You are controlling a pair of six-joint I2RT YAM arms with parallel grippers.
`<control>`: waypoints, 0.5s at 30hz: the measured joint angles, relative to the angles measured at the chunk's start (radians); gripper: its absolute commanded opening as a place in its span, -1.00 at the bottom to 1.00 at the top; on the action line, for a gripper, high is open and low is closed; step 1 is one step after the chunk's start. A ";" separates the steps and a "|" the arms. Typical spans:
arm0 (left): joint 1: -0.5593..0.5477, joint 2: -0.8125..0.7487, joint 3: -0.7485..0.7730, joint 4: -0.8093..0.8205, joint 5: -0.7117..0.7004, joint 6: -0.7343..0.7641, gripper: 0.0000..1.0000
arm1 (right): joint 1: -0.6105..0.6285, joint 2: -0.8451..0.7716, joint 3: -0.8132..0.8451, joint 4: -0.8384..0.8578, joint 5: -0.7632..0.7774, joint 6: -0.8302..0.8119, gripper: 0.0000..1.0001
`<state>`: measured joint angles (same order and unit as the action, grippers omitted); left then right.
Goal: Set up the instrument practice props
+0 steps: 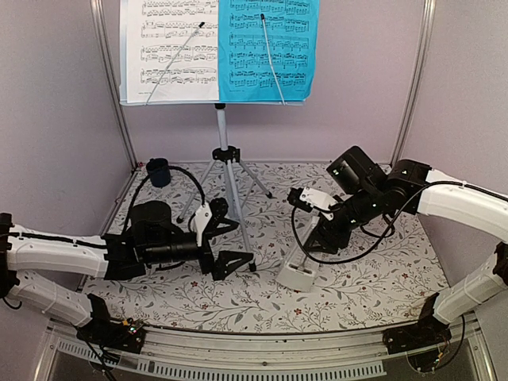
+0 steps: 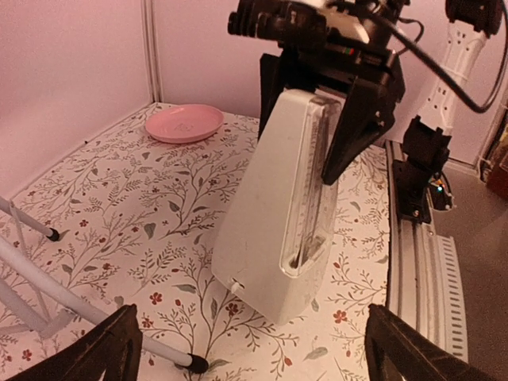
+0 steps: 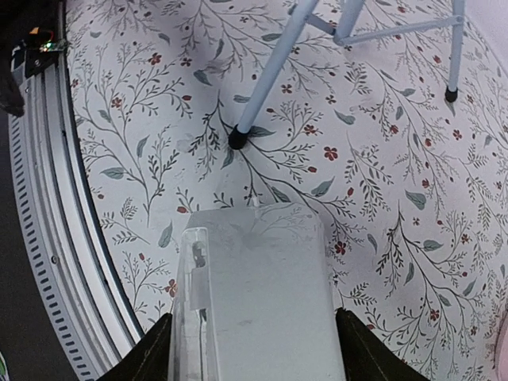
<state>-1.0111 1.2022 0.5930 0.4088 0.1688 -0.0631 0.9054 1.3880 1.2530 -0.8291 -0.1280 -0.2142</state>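
Observation:
The silver tripod music stand stands at the back centre. Its tray holds a white music sheet and a blue music sheet side by side. The white pyramid metronome is held tilted above the floral cloth right of the stand. It also shows in the left wrist view and the right wrist view. My right gripper is shut on the metronome's upper part, with a finger on each side. My left gripper is open and empty, and its fingers are near the stand's front leg.
A pink round plate lies at the far right of the cloth. A small dark cup sits at the back left corner. The stand's legs spread over the middle. A metal rail runs along the near edge.

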 measured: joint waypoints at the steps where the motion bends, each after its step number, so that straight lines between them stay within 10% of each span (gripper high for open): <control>1: 0.000 0.000 -0.035 0.027 0.022 0.008 0.91 | 0.014 0.000 0.000 -0.004 -0.008 -0.029 -0.22; 15: -0.067 0.263 -0.157 0.322 0.116 0.153 0.67 | 0.166 -0.001 -0.004 -0.001 -0.033 -0.301 -0.48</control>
<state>-1.0782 1.4651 0.4358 0.7307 0.2852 0.0902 1.0710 1.3869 1.2488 -0.8299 -0.1608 -0.5152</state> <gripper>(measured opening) 0.845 0.608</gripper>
